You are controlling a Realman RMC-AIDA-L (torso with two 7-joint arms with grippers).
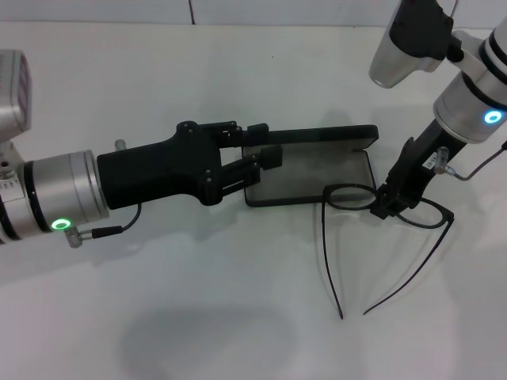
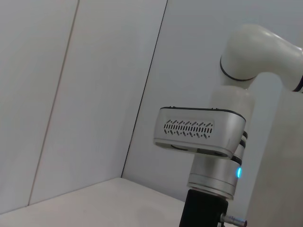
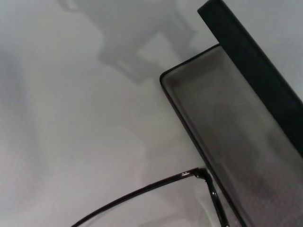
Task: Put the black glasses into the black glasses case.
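Nearest the robot, on the white table [image 1: 198, 317], the two long temple arms of the black glasses [image 1: 352, 198] lie spread open, their tips close together and pointing back toward the robot's body. Front frame sits farther out, just beside the right end of the black glasses case [image 1: 317, 178]; one lens rim overlaps the case's near right corner in the head view. Right gripper [image 1: 390, 204] comes down at a slant onto the frame at the bridge, between the two lenses; fingers are still part open, closing around the frame there, though their tips are dark against the dark frame. Right wrist view shows a temple hinge of the glasses touching or nearly touching the case's tray edge; cannot tell which. Case lies open: grey-lined tray flat on the table, black lid standing up along the far side. Left gripper [image 1: 269, 146] reaches in from the left over the case's left end; fingers are apart, both well above the case. They do not press the case. Left wrist view shows only the right arm [image 2: 222, 142] against grey wall panels [image 2: 71, 94].
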